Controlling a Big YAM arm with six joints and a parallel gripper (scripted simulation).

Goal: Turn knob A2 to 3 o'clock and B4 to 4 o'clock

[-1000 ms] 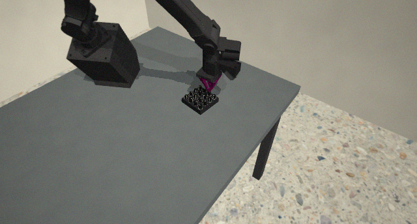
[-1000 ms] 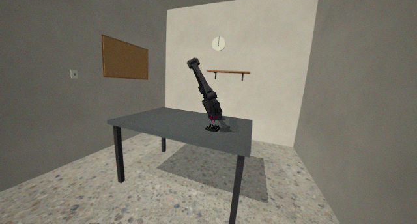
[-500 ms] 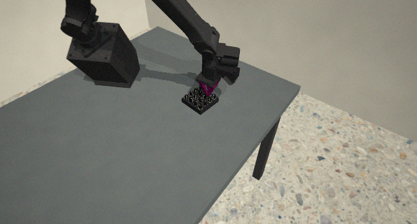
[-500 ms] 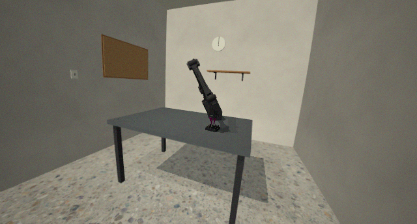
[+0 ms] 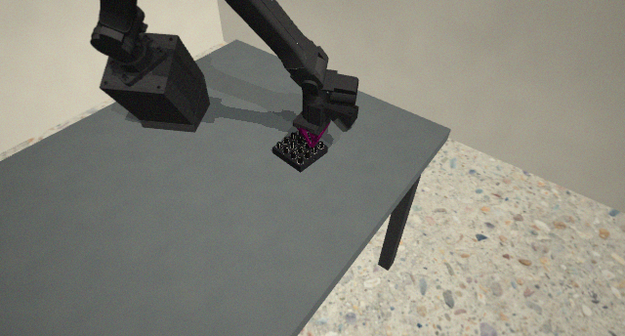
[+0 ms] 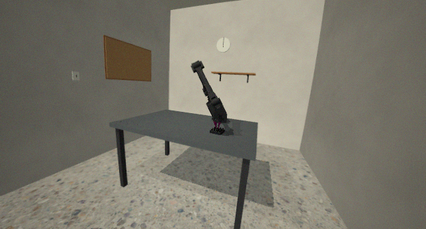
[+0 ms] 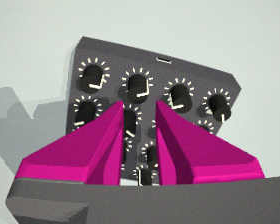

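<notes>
The tool [image 5: 312, 146] [image 6: 217, 128] [image 7: 139, 111] hovers (2 magenta fingers) over the knob box [image 5: 301, 166] [image 6: 217, 132] [image 7: 121, 56].

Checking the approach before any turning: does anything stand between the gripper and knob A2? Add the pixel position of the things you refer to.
Nothing visible does: the wrist view shows no object between the gripper [image 5: 312, 145] [image 6: 217, 127] [image 7: 140, 103] and knob A2 [image 7: 138, 84], whose top shows clear of both fingers.

A white clock [image 6: 223, 44] hangs above a wooden shelf [image 6: 233, 73].
</notes>
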